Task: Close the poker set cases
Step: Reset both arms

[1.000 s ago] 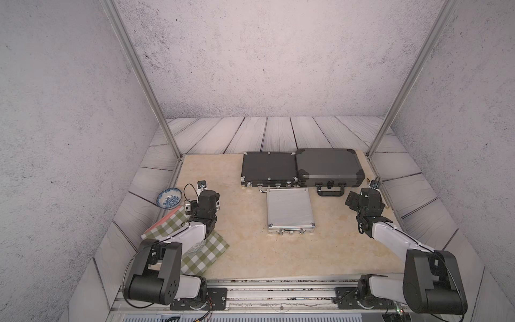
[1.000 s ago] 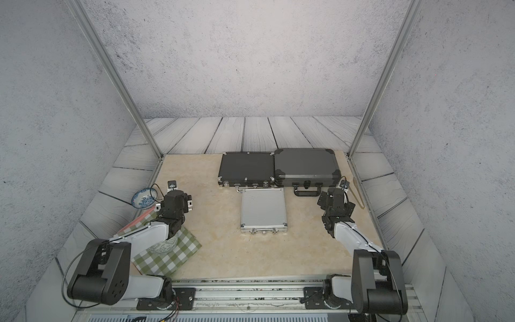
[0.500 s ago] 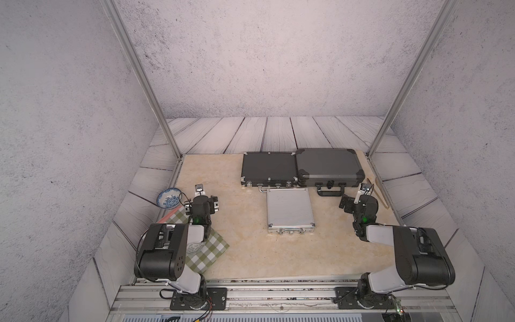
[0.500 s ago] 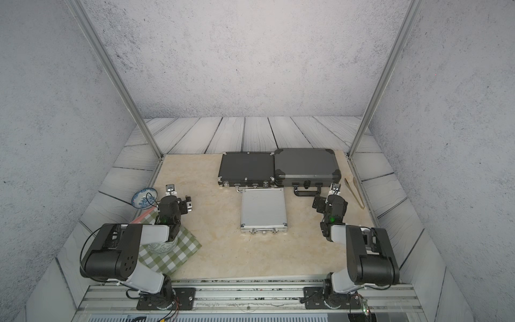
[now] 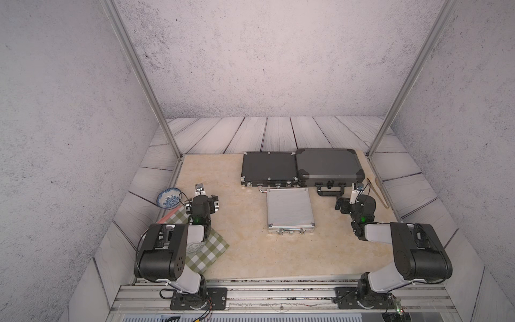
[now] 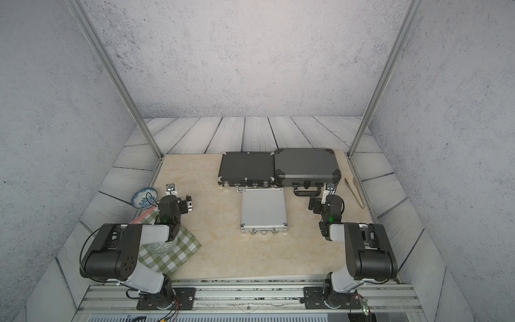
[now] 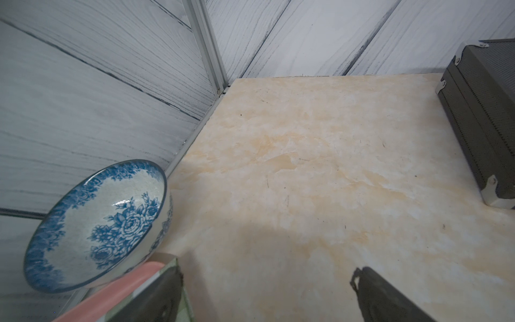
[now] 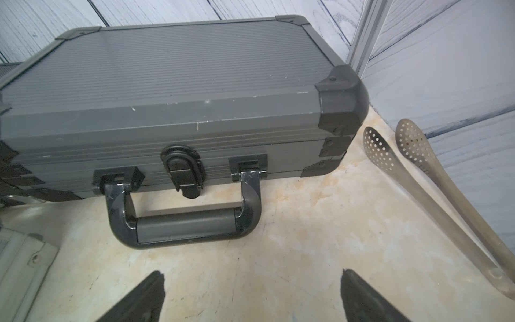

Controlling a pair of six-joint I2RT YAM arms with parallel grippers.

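Observation:
Three poker set cases lie with lids down in both top views: a flat black case (image 5: 269, 172), a dark grey case (image 5: 328, 170) beside it, and a silver case (image 5: 289, 209) in front. My left gripper (image 5: 202, 205) hovers open over the cloth's far end, well left of the cases; the left wrist view shows only bare tabletop between its fingers (image 7: 167, 295), with the black case (image 7: 485, 117) off to the side. My right gripper (image 5: 356, 203) is open just in front of the grey case (image 8: 178, 92), facing its handle (image 8: 184, 225) and latch (image 8: 184, 170).
A blue-and-white bowl (image 5: 168, 197) leans at the left table edge next to a green checked cloth (image 5: 206, 251). Metal tongs (image 5: 376, 192) lie along the right edge, close to my right gripper. The silver case's corner (image 8: 19, 267) shows in the right wrist view.
Both arms have moved, their elbows swinging forward and inward and the wrists turning. The grippers stay in nearly the same spots and remain open. The cases have not moved.

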